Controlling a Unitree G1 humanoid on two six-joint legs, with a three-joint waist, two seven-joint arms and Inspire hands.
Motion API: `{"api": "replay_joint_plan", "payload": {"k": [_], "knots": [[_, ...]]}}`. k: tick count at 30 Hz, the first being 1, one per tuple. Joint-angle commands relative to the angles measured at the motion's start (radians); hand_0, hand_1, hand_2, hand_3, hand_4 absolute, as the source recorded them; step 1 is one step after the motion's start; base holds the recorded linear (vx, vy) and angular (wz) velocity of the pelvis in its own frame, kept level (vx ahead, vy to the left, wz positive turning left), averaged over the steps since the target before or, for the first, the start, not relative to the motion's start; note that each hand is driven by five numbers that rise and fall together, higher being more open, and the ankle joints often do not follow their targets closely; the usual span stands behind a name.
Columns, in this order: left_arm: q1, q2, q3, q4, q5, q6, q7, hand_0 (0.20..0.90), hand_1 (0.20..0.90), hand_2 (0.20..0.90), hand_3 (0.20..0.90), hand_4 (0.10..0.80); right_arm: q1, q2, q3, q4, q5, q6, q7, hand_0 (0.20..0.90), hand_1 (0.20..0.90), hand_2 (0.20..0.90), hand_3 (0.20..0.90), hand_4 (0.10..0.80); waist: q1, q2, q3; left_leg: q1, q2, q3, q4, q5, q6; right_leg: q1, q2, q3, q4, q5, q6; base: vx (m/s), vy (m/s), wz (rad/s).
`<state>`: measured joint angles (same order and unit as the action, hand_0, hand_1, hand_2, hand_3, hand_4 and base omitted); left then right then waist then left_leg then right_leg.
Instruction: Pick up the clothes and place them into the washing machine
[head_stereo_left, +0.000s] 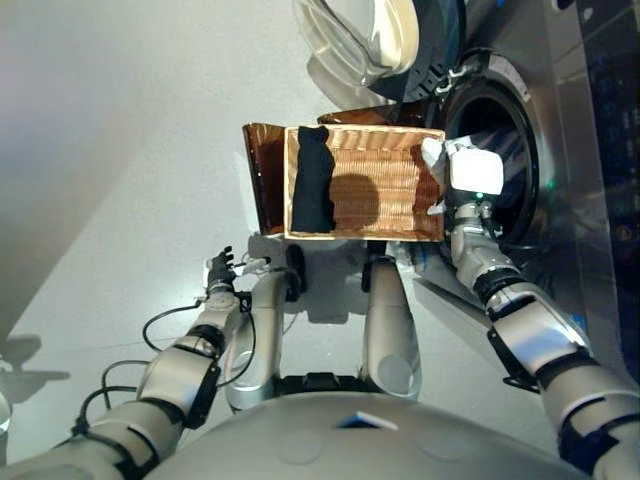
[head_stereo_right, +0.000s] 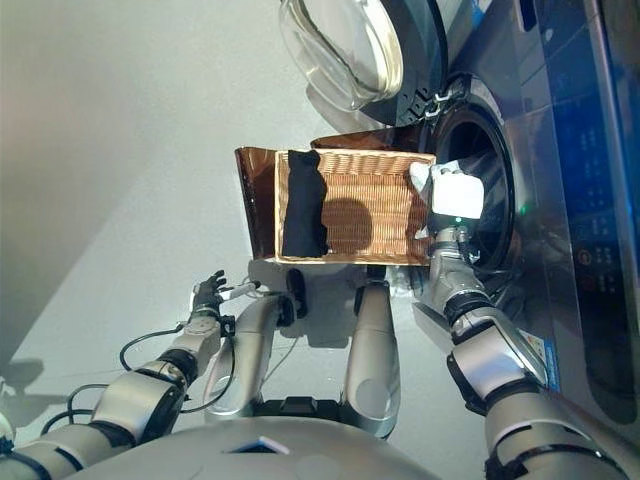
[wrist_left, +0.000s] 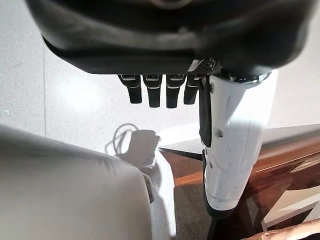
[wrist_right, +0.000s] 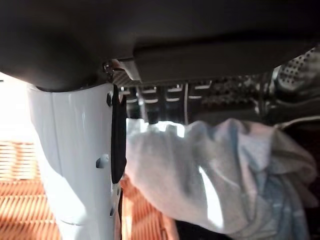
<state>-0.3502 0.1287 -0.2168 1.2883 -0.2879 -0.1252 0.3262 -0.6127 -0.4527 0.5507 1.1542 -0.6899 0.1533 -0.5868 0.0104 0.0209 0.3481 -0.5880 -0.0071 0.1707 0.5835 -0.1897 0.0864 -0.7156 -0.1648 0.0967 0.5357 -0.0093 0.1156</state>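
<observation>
A black garment lies along the left end of a woven basket on a brown stand in front of me. My right hand is at the basket's right edge, by the mouth of the washing machine drum. Its thumb and fingers are open by a light grey cloth, which hangs between the basket and the dark drum. A bit of this cloth shows beside the hand in the eye views. My left hand hangs low at the left, open and holding nothing, with its fingers relaxed over the floor.
The washer's round glass door stands swung open above the basket. A brown translucent flap sticks out from the basket's left end. The machine's silver front panel fills the right side. Grey floor spreads to the left.
</observation>
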Motion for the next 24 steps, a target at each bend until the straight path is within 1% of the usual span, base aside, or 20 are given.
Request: {"api": "replay_joint_plan", "payload": {"k": [1,9,14,15,22,24], "knots": [[0.040,0.056,0.011,0.015,0.019,-0.004,0.012,0.900,0.900,0.900,0.900,0.800,-0.040,-0.084,-0.021,-0.002,0.025,0.019,-0.040,0.900,0.900,0.900,0.900,0.800,-0.003,-0.001,-0.070,-0.084,0.014,-0.024,-0.002,0.071,-0.083,0.003,0.028,-0.020,0.060,-0.070,-0.106,0.000,0.000,0.00],[0.045,0.062,0.022,0.023,0.028,-0.003,0.012,0.900,0.900,0.900,0.900,0.800,-0.065,-0.114,-0.012,0.037,-0.007,0.040,-0.057,0.900,0.900,0.900,0.900,0.800,0.000,0.000,-0.090,-0.094,0.009,-0.028,0.008,0.059,-0.076,-0.018,0.030,-0.018,0.079,-0.075,-0.108,0.001,0.005,0.01],[0.039,0.058,0.016,0.025,0.028,-0.002,0.019,0.900,0.900,0.900,0.900,0.800,-0.093,-0.118,-0.009,0.069,0.004,0.048,-0.065,0.900,0.900,0.900,0.900,0.800,0.005,0.004,-0.096,-0.114,0.005,-0.029,-0.002,0.066,-0.074,-0.043,0.029,-0.019,0.077,-0.071,-0.108,0.000,0.004,0.05],[0.035,0.057,0.011,0.027,0.026,0.000,0.022,0.900,0.900,0.900,0.900,0.800,-0.104,-0.120,-0.007,0.082,0.012,0.049,-0.064,0.900,0.900,0.900,0.900,0.800,0.007,0.006,-0.095,-0.113,0.004,-0.037,0.012,0.036,-0.081,-0.043,0.031,-0.016,0.097,-0.102,-0.105,0.035,-0.010,0.07],[0.005,0.044,-0.018,0.022,0.006,0.004,0.036,0.900,0.900,0.900,0.900,0.800,-0.169,-0.116,0.007,0.148,0.056,0.057,-0.061,0.900,0.900,0.900,0.900,0.800,0.014,0.028,-0.069,-0.188,0.002,-0.037,0.069,0.033,-0.082,-0.107,0.030,-0.014,0.157,-0.119,-0.120,-0.043,-0.003,0.07],[0.002,0.043,-0.021,0.016,-0.002,0.003,0.039,0.900,0.900,0.900,0.900,0.800,-0.171,-0.107,0.004,0.128,0.074,0.052,-0.060,0.900,0.900,0.900,0.900,0.800,0.012,0.033,-0.062,-0.207,0.004,-0.035,0.083,0.032,-0.082,-0.127,0.029,-0.011,0.174,-0.123,-0.123,-0.032,0.002,0.06]]}}
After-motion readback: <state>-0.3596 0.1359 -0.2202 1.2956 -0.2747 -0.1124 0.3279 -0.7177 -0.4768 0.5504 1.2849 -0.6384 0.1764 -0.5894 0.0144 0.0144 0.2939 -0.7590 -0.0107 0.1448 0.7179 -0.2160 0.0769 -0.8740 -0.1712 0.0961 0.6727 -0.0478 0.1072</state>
